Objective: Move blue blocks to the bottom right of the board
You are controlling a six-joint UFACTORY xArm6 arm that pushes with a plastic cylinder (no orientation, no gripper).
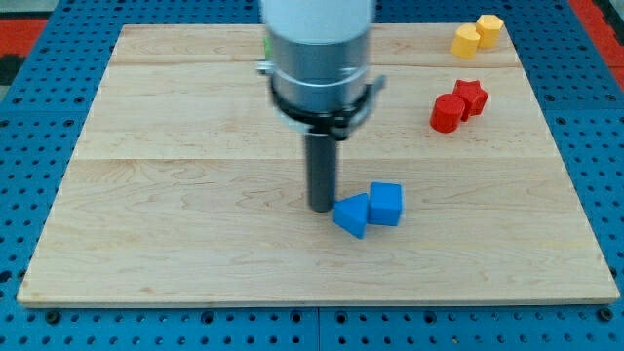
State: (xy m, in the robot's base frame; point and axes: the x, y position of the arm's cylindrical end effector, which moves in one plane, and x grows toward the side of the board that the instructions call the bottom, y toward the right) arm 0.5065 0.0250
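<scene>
The arm's upper part was cut off by the view's top edge, and its pale housing hid a patch of the table [146,195] behind it, near the top middle. A sliver of green showed at the housing's left side, too small to identify.

The two blue blocks lay together just below and right of the table's centre. The blue triangular block [352,214] sat on the left, its wedge pointing toward the view's left, its long axis hard to judge. The blue cube [386,204] stood against its right side, touching it, squarely set with no clear long axis. Both were well apart from the bottom right corner.

My tip [322,207], the tool's lower end, stood upright on the table just left of the blue triangular block, touching or very nearly touching its left edge; the exact contact could not be made out. Being a plain rod, the tool had nothing to spread or press together, and it held nothing.

At the upper right, a red cylinder [448,113] and a red star-like block [471,97] sat touching. Further up, two yellow blocks [477,35] lay together near the corner, their shapes unclear.
</scene>
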